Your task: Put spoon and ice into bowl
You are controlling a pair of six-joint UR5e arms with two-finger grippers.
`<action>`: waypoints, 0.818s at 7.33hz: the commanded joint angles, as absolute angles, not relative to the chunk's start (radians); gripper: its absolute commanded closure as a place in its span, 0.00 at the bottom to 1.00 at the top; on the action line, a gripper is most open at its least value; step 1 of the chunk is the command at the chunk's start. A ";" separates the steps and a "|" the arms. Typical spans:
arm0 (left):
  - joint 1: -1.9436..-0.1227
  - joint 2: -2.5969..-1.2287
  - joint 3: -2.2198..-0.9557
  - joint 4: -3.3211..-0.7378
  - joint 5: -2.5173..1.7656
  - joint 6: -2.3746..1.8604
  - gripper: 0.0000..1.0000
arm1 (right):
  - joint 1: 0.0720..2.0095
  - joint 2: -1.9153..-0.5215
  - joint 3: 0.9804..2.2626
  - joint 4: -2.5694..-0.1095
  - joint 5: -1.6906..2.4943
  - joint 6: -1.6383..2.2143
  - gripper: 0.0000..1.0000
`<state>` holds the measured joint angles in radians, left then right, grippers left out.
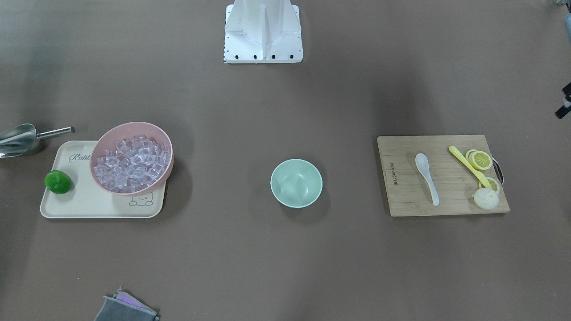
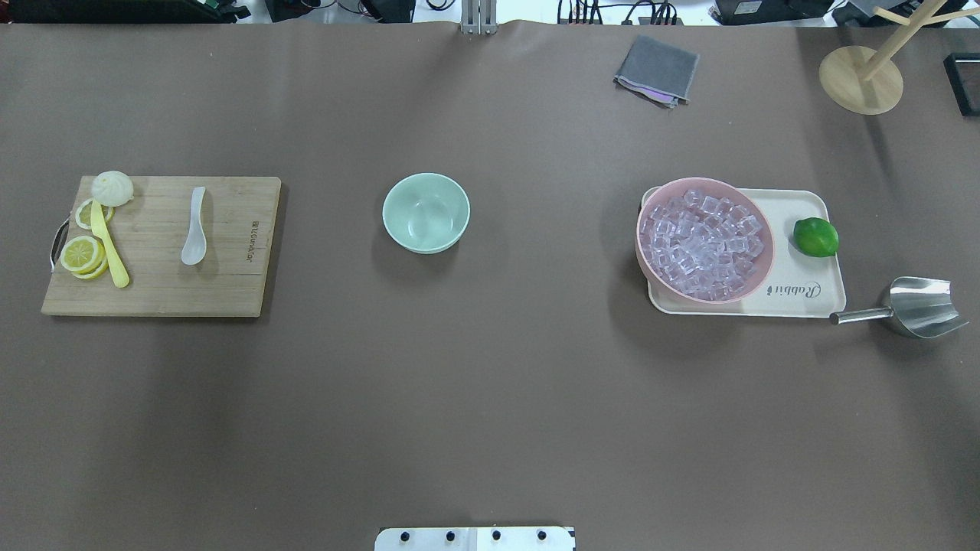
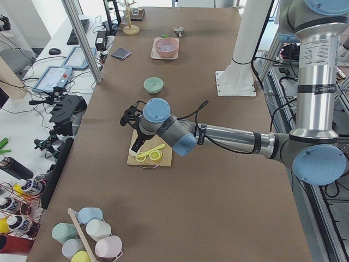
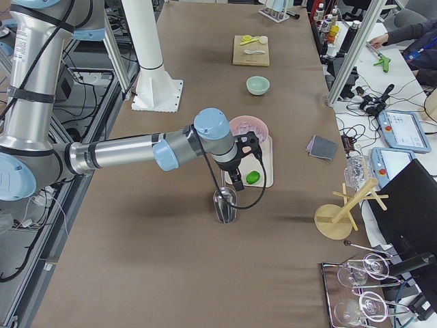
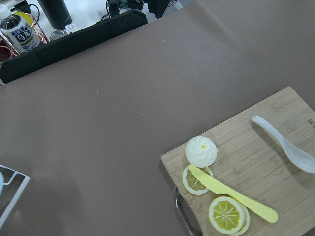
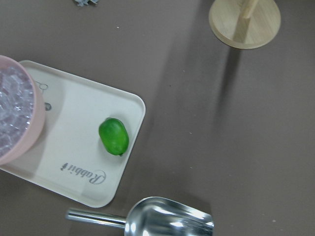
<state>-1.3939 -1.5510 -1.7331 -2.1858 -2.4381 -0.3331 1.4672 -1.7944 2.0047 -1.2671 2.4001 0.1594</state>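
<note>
The white spoon [image 2: 195, 234] lies on the wooden cutting board [image 2: 230, 291] at the table's left; it also shows in the left wrist view [image 5: 288, 146] and the front view [image 1: 426, 176]. The mint-green bowl [image 2: 426, 211] stands empty at mid-table [image 1: 296, 183]. Clear ice cubes [image 2: 703, 243] fill the pink bowl [image 2: 651, 260] on the cream tray [image 2: 811, 302]. My left gripper [image 3: 130, 117] hovers high over the cutting board. My right gripper [image 4: 237, 171] hovers over the tray's outer end and the scoop. Both show only in the side views, and they are open.
A yellow knife [image 2: 109, 252], lemon slices [image 2: 83, 253] and a white bun [image 2: 112, 187] share the board. A lime [image 2: 815, 236] sits on the tray; a steel scoop [image 2: 915, 308] lies beside it. A grey cloth [image 2: 657, 70] and a wooden stand [image 2: 860, 79] are at the far edge.
</note>
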 commanded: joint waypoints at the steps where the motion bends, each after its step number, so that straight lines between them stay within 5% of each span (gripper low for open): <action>1: -1.209 -1.617 -1.730 -2.198 -2.276 -0.649 0.02 | 1.296 -1.731 2.078 -1.267 2.337 0.466 0.00; 6: -0.958 -1.764 -1.586 -2.203 -2.007 -0.860 0.02 | 0.849 -1.569 2.085 -1.281 1.891 1.055 0.01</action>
<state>-1.0211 -1.7390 -1.6159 -2.2011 -2.0945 -0.8243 0.9382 -1.5940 2.0882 -1.2774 1.9812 0.9585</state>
